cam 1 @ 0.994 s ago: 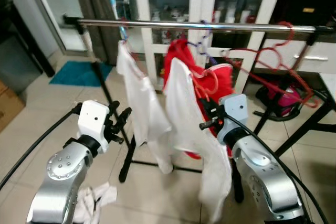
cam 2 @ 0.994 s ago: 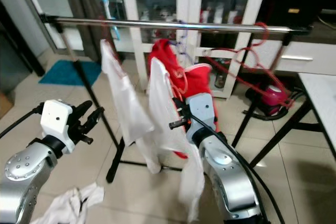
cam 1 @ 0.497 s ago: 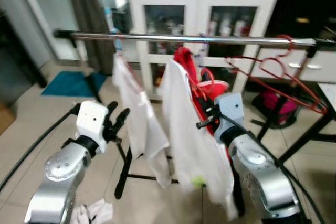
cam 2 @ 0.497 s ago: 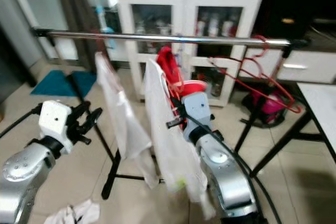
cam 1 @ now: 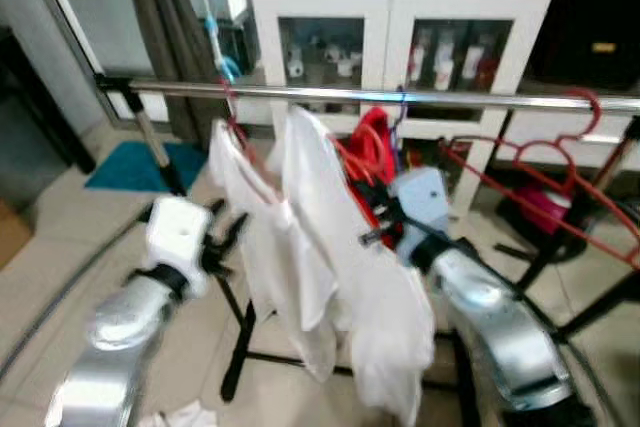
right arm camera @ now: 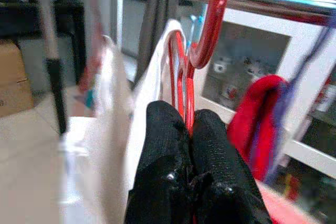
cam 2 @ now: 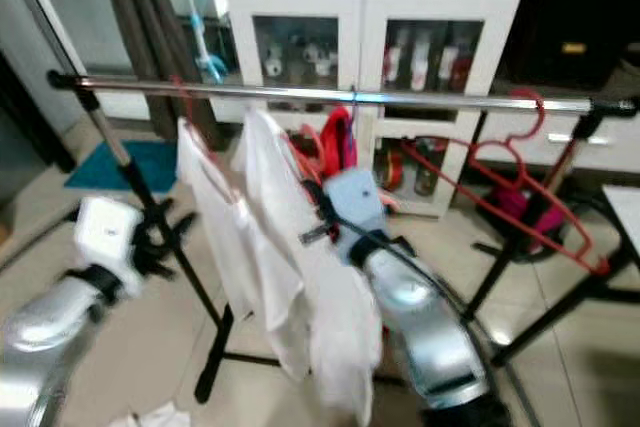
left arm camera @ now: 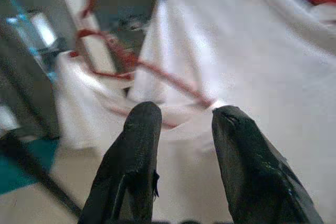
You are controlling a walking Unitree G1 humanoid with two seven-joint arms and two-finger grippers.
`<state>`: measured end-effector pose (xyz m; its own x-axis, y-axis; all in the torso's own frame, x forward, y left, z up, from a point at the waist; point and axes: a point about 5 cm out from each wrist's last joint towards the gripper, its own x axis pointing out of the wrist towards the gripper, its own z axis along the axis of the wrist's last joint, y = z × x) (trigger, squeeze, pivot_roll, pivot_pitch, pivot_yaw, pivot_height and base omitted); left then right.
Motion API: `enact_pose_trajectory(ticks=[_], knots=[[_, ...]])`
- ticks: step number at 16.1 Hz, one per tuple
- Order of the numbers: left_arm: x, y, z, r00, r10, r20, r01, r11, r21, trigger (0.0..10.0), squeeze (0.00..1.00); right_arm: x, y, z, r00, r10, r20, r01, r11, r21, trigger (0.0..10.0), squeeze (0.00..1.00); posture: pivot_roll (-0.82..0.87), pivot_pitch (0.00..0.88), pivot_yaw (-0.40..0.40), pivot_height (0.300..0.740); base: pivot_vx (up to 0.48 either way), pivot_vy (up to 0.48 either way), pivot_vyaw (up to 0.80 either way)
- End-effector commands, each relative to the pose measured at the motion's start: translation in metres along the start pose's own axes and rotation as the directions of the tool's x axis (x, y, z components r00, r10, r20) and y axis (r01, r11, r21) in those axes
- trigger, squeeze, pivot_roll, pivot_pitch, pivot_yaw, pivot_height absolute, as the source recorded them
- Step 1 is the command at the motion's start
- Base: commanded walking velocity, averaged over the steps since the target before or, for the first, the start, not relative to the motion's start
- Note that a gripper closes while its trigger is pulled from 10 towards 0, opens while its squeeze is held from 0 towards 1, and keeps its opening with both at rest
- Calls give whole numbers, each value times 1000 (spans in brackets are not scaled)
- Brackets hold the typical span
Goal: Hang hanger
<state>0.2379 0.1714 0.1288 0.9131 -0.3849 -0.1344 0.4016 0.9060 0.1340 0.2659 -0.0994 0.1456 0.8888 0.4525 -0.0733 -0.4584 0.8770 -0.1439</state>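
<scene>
I have the right gripper (right arm camera: 190, 129) clamped tight on the red hanger (right arm camera: 210, 19), whose hook sits just under the rail (cam 1: 400, 97) with the white shirt (cam 1: 340, 237) on it, while my left gripper (left arm camera: 181, 129) hovers open nearby.

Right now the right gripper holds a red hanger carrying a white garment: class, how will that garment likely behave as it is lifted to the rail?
The white garment hangs in soft folds, so it is probably floppy and will swing. It looks thin, so likely light. The red hanger is thin wire-like; pinched in the right gripper, it may twist near the rail.
</scene>
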Motion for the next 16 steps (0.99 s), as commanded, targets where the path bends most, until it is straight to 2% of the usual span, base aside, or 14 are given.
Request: enact_pose_trajectory(ticks=[1,5,6,8,9,11,12,13,14,16], knots=[[-3,9,1,999,37,-13,-37,999,12,10000,0,7,6,16,998,34,54,-34,999,-1,10000,0,16,0,47,740,0,0,0],[0,13,6,1000,14,-14,-13,1000,20,10000,0,20,5,26,999,25,44,-25,1000,-9,10000,0,22,0,52,740,0,0,0],[2,15,10,1000,-2,-13,3,999,43,10000,0,23,4,29,999,21,43,-20,1000,-15,10000,0,27,0,55,740,0,0,0],[2,16,11,1000,-8,-9,8,1000,30,10000,0,24,5,31,999,26,44,-26,1000,-17,10000,0,27,0,60,740,0,0,0],[0,13,10,999,-33,-4,33,999,-1,10000,0,25,7,33,998,30,47,-30,999,-12,10000,0,22,0,63,740,0,0,0],[0,8,11,996,-90,1,90,996,-2,10000,0,29,5,37,998,30,51,-29,999,-13,10000,0,19,0,51,740,0,0,0],[-2,3,10,984,-174,-19,175,983,49,10000,0,38,0,43,998,21,54,-20,1000,-24,10000,0,22,0,38,740,0,0,0],[-3,3,11,976,-217,-27,219,973,77,10000,0,45,-4,46,999,9,52,-7,999,-32,10000,0,25,0,30,740,0,0,0],[-4,3,11,974,-225,-22,226,971,78,10000,0,47,-6,47,999,2,46,0,999,-34,10000,0,28,0,26,740,0,0,0],[-8,1,23,950,-309,42,307,950,53,10000,0,61,-25,40,993,-110,-42,108,993,-52,10000,0,35,0,14,740,0,0,0]])
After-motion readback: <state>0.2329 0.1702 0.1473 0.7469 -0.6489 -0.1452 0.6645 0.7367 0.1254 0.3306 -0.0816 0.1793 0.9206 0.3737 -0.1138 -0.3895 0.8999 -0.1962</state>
